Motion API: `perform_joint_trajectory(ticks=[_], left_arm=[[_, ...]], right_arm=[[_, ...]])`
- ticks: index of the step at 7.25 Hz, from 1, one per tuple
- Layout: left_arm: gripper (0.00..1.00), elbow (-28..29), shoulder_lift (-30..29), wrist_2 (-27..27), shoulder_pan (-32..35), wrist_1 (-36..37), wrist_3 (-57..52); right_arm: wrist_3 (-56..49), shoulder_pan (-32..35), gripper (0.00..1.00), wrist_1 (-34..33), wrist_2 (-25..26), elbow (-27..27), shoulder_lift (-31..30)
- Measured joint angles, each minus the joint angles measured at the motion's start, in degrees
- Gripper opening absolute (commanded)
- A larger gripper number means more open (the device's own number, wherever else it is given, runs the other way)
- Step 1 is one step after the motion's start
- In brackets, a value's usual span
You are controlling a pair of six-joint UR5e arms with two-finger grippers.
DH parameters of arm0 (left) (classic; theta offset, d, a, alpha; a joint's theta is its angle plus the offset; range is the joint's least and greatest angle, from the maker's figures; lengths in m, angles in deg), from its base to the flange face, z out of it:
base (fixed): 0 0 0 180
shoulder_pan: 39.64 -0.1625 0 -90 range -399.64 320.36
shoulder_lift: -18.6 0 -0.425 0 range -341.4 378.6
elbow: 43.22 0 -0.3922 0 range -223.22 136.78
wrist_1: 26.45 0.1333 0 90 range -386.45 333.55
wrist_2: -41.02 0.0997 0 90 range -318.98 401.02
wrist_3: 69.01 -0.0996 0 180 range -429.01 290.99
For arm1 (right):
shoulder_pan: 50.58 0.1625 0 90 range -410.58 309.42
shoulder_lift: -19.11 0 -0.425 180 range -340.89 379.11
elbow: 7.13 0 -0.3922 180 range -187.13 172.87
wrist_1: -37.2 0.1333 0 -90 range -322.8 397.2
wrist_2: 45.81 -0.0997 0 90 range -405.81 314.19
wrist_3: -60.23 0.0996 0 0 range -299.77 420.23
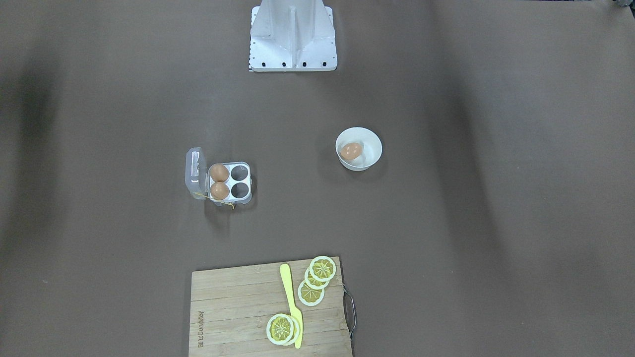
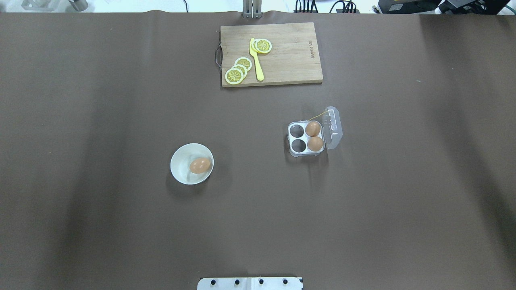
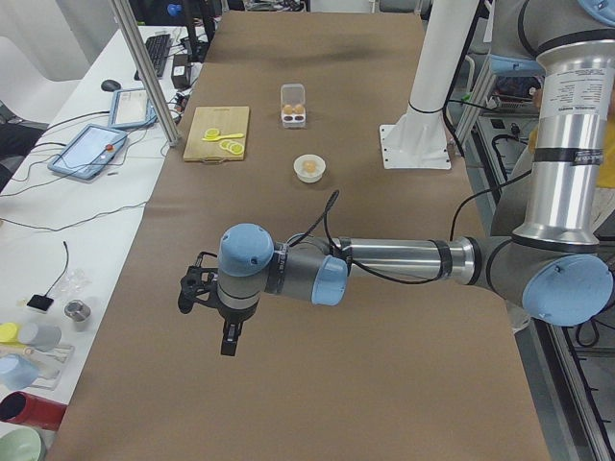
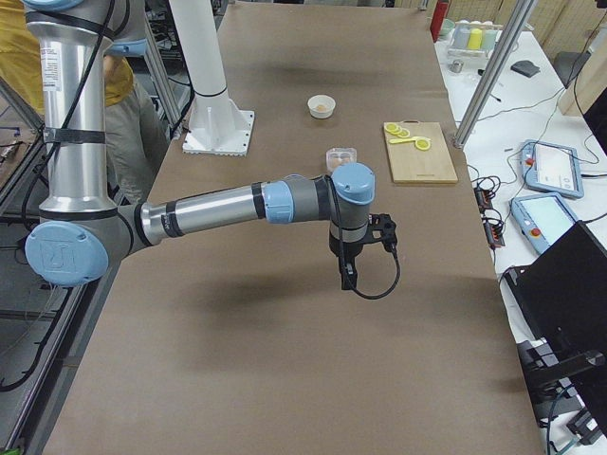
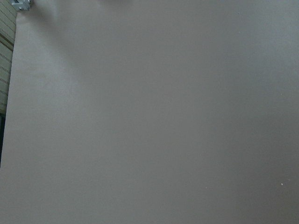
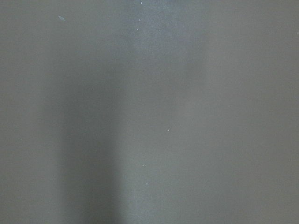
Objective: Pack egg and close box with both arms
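I cannot tell how far either tool stands open. My left gripper (image 3: 230, 341) and right gripper (image 4: 347, 277) show only from the table's ends. Each hangs on its grey-silver arm, left (image 3: 394, 264) and right (image 4: 209, 209), above the brown-covered table (image 2: 121, 100), touching nothing I can see. Both wrist cameras give only bare brown cover.

I count three small orange-brown eggs. The egg to pack (image 2: 200, 165) lies on its side in the single round white bowl (image 2: 179, 171), on my left half. Its long axis runs roughly across the table, left to right, slightly slanted. I cannot tell which end is the narrow one.

The one clear plastic four-cell egg carton (image 2: 306, 152) sits on my right half, well apart from the bowl. Its transparent lid (image 2: 334, 128) is open, folded out toward my right. The other two eggs (image 2: 313, 129) (image 2: 315, 143) fill the two cells next to the lid. The two cells on the bowl's side are empty. A thin yellow string (image 2: 316, 117) trails from the far corner.

At the far edge lies one wooden cutting board (image 2: 294, 60) with one yellow plastic knife (image 2: 256, 60) and overlapping lemon slices (image 2: 234, 75), about five.
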Motion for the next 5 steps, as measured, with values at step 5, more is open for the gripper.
perform_joint_trajectory(ticks=[5], left_arm=[[0.98,2.42,1.48,0.03,-2.3,0.5,0.41]], right_arm=[[0.0,-0.06,1.0,0.01,-0.01,0.1,-0.23]])
